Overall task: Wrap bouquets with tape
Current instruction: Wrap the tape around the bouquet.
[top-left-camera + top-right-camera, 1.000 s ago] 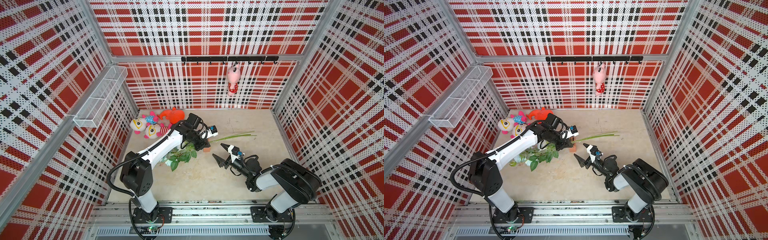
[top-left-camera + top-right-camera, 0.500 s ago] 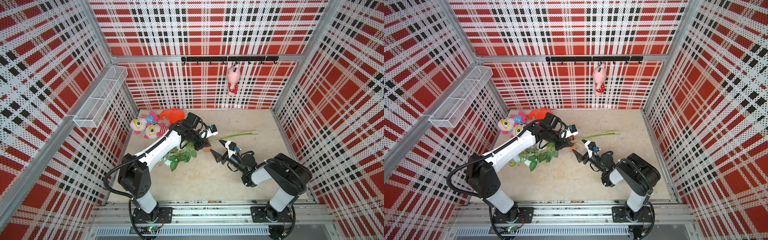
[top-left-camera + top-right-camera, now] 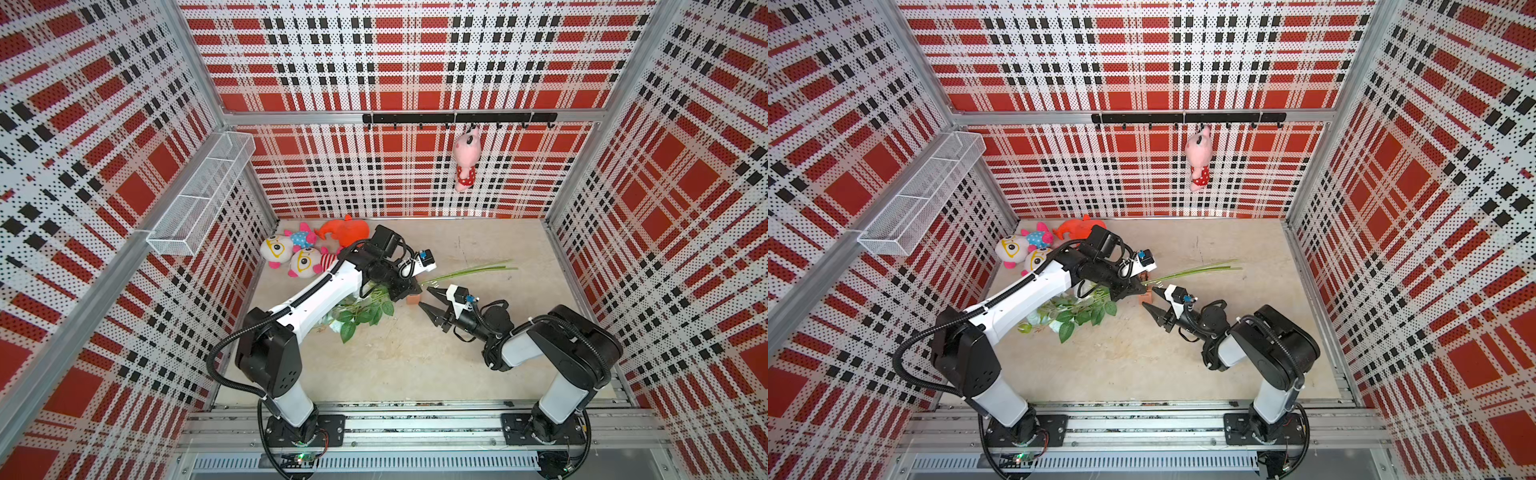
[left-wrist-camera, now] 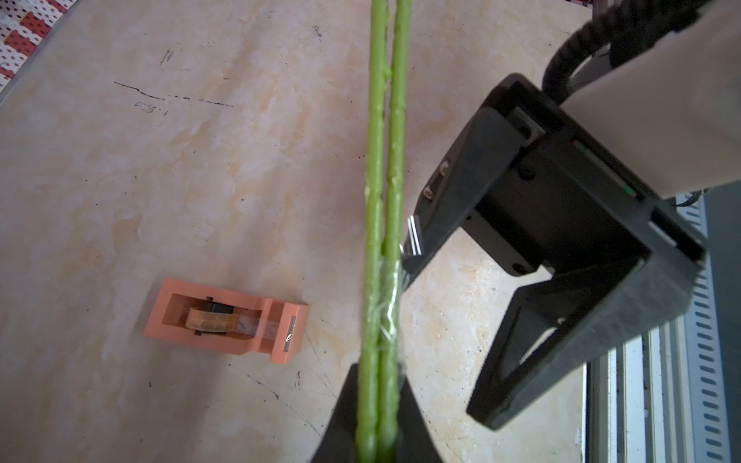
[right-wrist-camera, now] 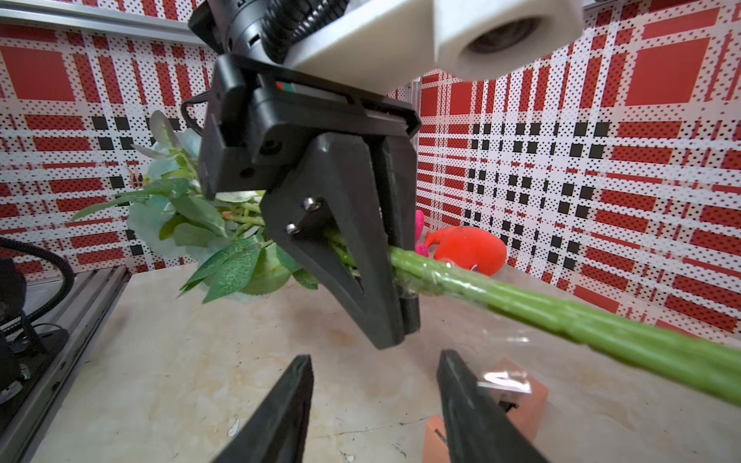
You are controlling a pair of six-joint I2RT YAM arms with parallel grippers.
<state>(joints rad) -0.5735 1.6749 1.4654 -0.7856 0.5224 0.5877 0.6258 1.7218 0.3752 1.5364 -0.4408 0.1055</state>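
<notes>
A: What is seen nearest?

B: The right gripper (image 5: 375,358) is seen well above the table (image 3: 415,365), its jaws parted and nothing between them. A clear strip (image 4: 413,240) appears to be stuck to one finger (image 4: 449,208). Just beyond, the tape dispenser (image 4: 226,316) is laid flat beside the stems (image 4: 385,160).

A: And the bouquet?

B: The bouquet (image 3: 361,316) is gripped by its stems in the clenched left gripper (image 5: 397,334), with the leaves low over the table. Some tape is already wound on beside the jaws.

A: What could go wrong?

B: The strip could be folded onto itself or kept on the finger, being sticky. The stems could be pushed askew, being held at one place only.

A: What is counted?

B: One bouquet, one dispenser and two grippers are counted, with two stems seen together from the left wrist. Farther back are four plush toys (image 3: 305,262) and one wire basket (image 3: 199,195). One pink toy (image 3: 466,160) is hung from one hook rail (image 3: 415,118).
</notes>
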